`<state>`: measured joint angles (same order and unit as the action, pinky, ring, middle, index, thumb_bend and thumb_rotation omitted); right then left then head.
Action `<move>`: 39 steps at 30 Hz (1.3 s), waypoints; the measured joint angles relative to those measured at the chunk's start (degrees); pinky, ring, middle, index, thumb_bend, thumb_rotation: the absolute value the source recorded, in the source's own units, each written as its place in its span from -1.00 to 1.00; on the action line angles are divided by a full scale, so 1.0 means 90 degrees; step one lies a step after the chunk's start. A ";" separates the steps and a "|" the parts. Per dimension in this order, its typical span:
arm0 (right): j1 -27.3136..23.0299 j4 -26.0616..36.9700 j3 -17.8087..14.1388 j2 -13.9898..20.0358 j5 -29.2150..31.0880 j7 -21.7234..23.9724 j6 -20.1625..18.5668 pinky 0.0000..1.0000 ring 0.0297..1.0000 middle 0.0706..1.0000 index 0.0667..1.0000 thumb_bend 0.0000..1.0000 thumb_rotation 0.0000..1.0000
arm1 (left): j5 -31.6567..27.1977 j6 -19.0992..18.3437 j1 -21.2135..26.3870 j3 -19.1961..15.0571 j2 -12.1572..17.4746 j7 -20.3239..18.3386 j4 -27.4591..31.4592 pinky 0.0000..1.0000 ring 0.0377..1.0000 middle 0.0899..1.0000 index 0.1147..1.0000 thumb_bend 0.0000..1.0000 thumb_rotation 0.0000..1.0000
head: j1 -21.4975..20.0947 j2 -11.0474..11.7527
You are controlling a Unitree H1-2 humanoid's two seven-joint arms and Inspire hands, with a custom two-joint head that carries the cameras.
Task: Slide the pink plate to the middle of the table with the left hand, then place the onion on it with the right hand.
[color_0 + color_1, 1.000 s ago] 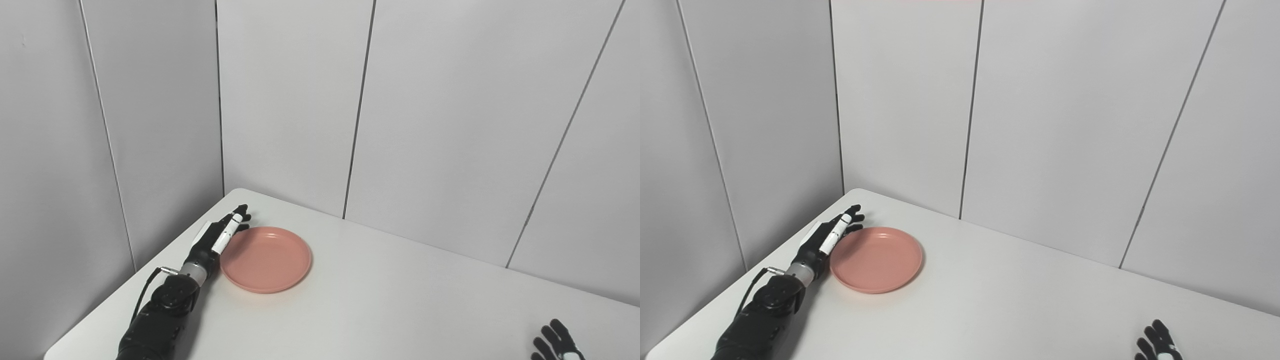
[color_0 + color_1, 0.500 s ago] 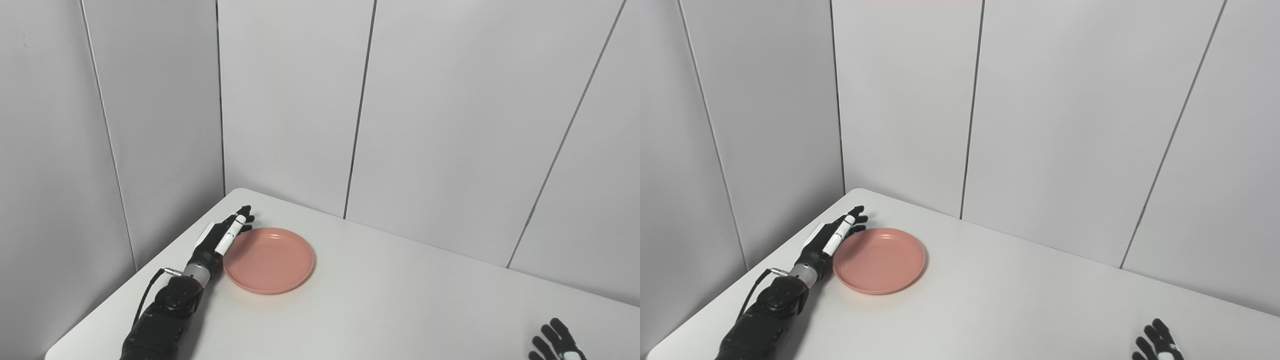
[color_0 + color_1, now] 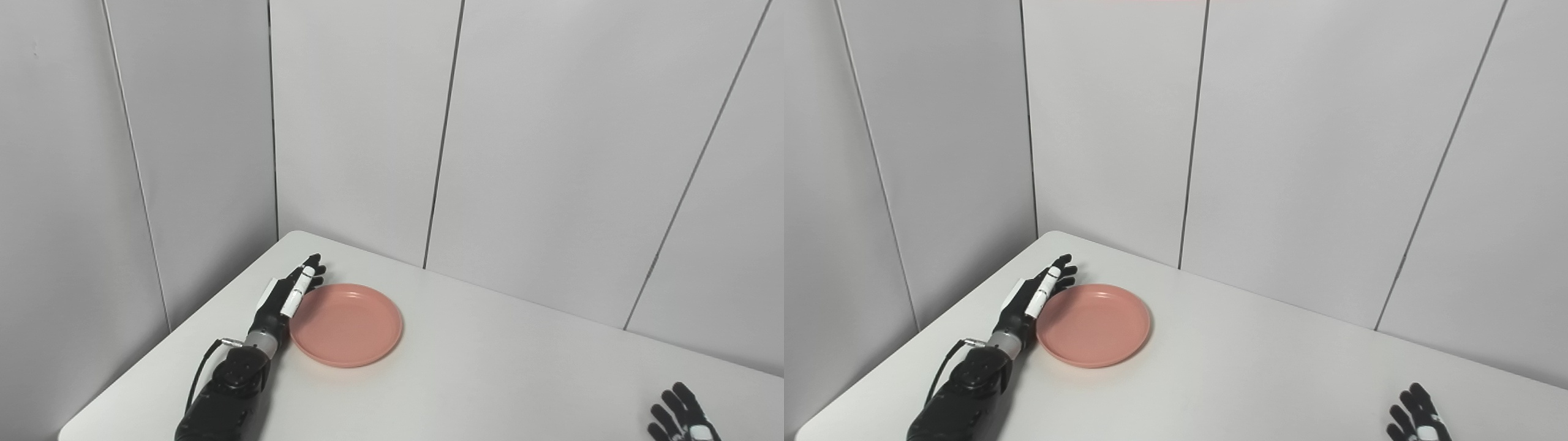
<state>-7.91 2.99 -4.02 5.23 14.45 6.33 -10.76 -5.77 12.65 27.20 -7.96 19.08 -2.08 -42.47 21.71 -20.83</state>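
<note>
Left hand point(image 3: 288, 295) laid flat and edge-on against the left rim of the pink plate point(image 3: 346, 324), fingers extended and together-ish, grasping nothing, only pressing sideways. Plate lying at the far left part of the white table point(image 3: 490, 367), near the corner by the wall panels point(image 3: 551, 153), well short of the middle. Right hand point(image 3: 1418, 419) low at the near right edge, fingers spread, holding nothing, mostly cut off by the frame. No onion visible in either view, so impossible to say where it lies.

Judged risks from here:

- Contact only along one side of the rim, so likely to pivot rather than travel straight; an off-centre push could spin the plate away from the palm and toward the far edge by the wall.
- Shallow, sloped rim and smooth tabletop: fingers could ride up over the lip and onto the plate's inside, losing the push or tipping the near-left edge down.
- Too brisk a shove could send the light plate gliding past the middle, with no grip to stop it.
- Reach probably limited: arm extended along the left side, so the push may run out before the middle is reached.
- Plate stopping too far off could leave the right hand a long stretch for the later placing of the onion.
</note>
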 measured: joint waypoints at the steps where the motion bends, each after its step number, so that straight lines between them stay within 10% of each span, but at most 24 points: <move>1: 0.0000 0.0000 0.0000 -0.0009 -0.0001 -0.0007 -0.0006 0.93 0.91 0.90 0.92 0.01 0.52 | 0.0002 0.0003 0.0003 0.0030 -0.0027 0.0014 -0.0001 0.77 0.74 0.74 0.74 0.12 1.00 | -0.0010 -0.0010; 19: -0.0001 0.0055 0.0056 -0.0083 -0.0143 -0.0085 -0.0188 1.00 1.00 1.00 1.00 -0.24 0.54 | 0.0075 -0.0064 0.0023 0.0386 -0.0409 0.0092 0.0211 0.76 0.74 0.73 0.73 0.13 1.00 | -0.0381 -0.0175; 39: -0.0074 -0.0533 0.0149 -0.0174 -0.0487 0.0023 0.0228 0.99 0.94 0.96 0.98 0.21 0.58 | -0.0206 -0.0668 -0.0220 0.0466 -0.0669 -0.0411 0.0986 0.77 0.75 0.73 0.72 0.17 1.00 | -0.1737 -0.0703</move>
<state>-8.58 -1.81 -2.68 3.67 10.07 6.53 -8.70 -7.63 6.63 25.22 -3.77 13.06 -5.78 -33.59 6.08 -27.16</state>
